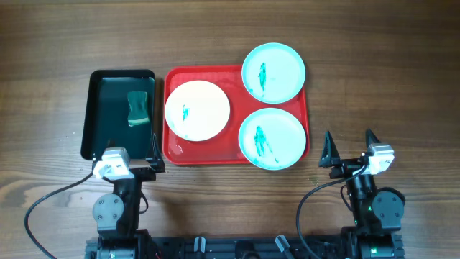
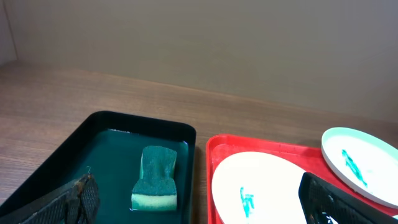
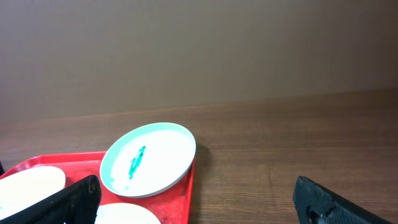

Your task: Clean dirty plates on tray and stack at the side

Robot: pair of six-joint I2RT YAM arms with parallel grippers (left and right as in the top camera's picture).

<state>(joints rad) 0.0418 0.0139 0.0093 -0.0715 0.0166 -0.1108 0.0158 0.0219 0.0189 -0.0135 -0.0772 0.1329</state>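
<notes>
The red tray (image 1: pixel 176 150) holds three smeared plates. A cream-white plate (image 1: pixel 205 101) lies at its left, also in the left wrist view (image 2: pixel 273 177). A cyan plate (image 1: pixel 284 61) rests on the far right rim, also in the right wrist view (image 3: pixel 165 152). A second cyan plate (image 1: pixel 284 126) lies at the near right. All carry green smears. My left gripper (image 1: pixel 129 157) is open and empty near the table's front, its fingers over the near end of the dark tray. My right gripper (image 1: pixel 351 144) is open and empty, right of the tray (image 3: pixel 199 202).
A dark green-black tray (image 1: pixel 97 108) stands left of the red tray and holds a green sponge (image 1: pixel 138 108), also in the left wrist view (image 2: pixel 155 177). Bare wooden table (image 1: pixel 381 79) lies to the right of the red tray.
</notes>
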